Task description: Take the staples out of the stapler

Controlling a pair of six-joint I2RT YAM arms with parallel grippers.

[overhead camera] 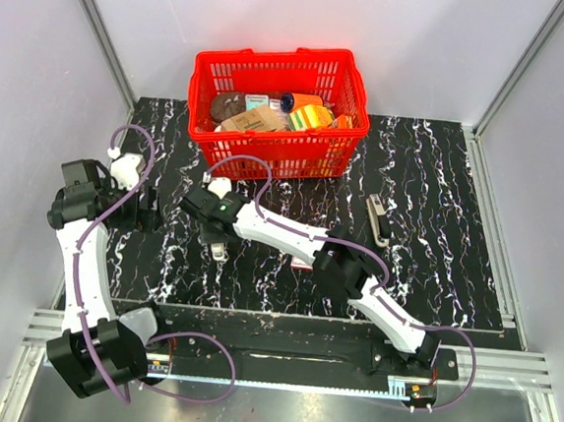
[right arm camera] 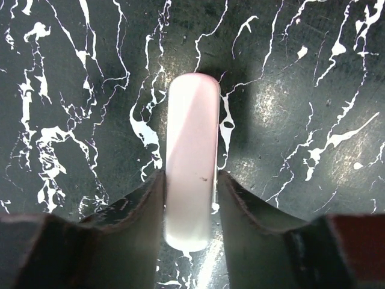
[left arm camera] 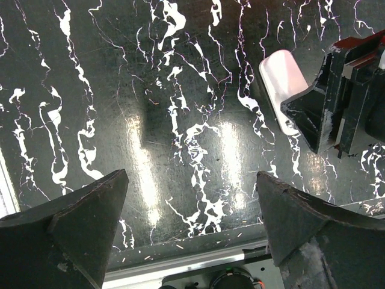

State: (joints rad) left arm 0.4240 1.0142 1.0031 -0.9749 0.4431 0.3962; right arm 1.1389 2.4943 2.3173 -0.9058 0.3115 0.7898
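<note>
A robotics lab test cell: plain white walls (overhead camera: 425, 46) in aluminium framing (overhead camera: 102, 37), robot arms (overhead camera: 280, 233) bolted beside a black marbled table (overhead camera: 442, 186)

The stapler (right arm camera: 191, 150) is smooth cream plastic; the black white-veined table (right arm camera: 313, 72) is polished and reflective.

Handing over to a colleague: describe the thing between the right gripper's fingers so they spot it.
Find the red basket at the back of the table. In front of its left corner, the right gripper clasps a slim cream-white stapler. Unlike the tan strip further right, it is smooth with a rounded end.
</note>
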